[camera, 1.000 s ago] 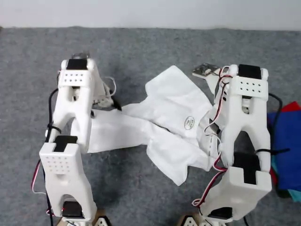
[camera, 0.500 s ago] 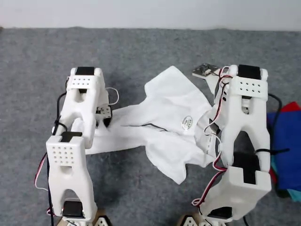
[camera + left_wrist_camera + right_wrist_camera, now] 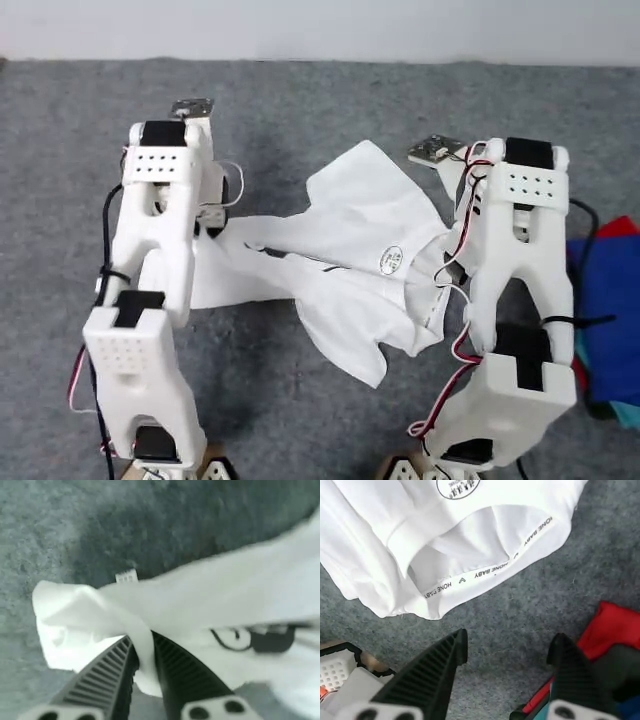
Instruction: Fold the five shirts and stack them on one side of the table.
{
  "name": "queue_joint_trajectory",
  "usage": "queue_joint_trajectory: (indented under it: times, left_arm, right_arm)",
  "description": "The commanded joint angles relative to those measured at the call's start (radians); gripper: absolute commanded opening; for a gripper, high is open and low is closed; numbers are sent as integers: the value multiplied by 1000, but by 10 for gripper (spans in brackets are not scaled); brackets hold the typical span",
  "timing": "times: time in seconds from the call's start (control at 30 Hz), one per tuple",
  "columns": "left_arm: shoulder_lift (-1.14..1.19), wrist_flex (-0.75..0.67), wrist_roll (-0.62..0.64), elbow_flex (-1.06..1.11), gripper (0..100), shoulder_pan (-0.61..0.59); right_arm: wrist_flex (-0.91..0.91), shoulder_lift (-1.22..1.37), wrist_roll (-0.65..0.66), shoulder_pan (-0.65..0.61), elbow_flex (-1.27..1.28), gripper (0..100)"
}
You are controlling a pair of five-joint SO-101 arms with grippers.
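across the middle of the grey carpet (image 3: 300,100) covering the table lies a white shirt (image 3: 360,240), crumpled and unfolded, spread between the two arms with one long part drawn out sideways under the left arm (image 3: 160,240). the left claw (image 3: 141,645) is pinching a bunched fold of that drawn-out cloth, its ridged black fingers (image 3: 175,670) pressed together on the fabric, and a small sewn tag (image 3: 125,576) shows at the cloth's edge just beyond the fingertips. the right claw (image 3: 510,645) stands partly open with nothing in it, hovering over bare carpet just beside the shirt's neck opening (image 3: 455,550) and not touching the cloth. a round printed label (image 3: 392,260) near the collar faces up. at the table's right edge, beside the right arm (image 3: 520,250), sits a pile of coloured shirts (image 3: 605,300), red, blue and teal, apart from the white one; a red corner of it lies near the right claw's outer finger
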Motion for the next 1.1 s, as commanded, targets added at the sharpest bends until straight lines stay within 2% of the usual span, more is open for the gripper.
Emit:
queue_joint_trajectory:
  times: [0.0,0.2,0.37,0.53,0.7,0.77,0.87,1.07]
  left_arm:
    - [-155,34,-167,177,12,6]
    - [-402,34,-457,504,13,0]
    - [-614,34,-641,615,13,-2]
    - [-792,34,-649,714,30,6]
    - [-925,34,-638,894,223,-55]
    - [-961,34,-632,966,265,-92]
    - [-994,32,-666,1000,272,-132]
    - [-1026,29,-718,921,272,-207]
  right_arm:
    - [8,-31,-6,-2,-51,263]
    - [8,-31,-3,21,-52,263]
    - [13,-31,-3,51,-52,263]
    - [36,-31,-3,42,-51,266]
    - [38,-31,-3,42,-49,267]
    - [38,-31,-3,42,-49,267]
    - [36,-31,-3,42,-49,267]
    - [16,-33,-3,39,-64,267]
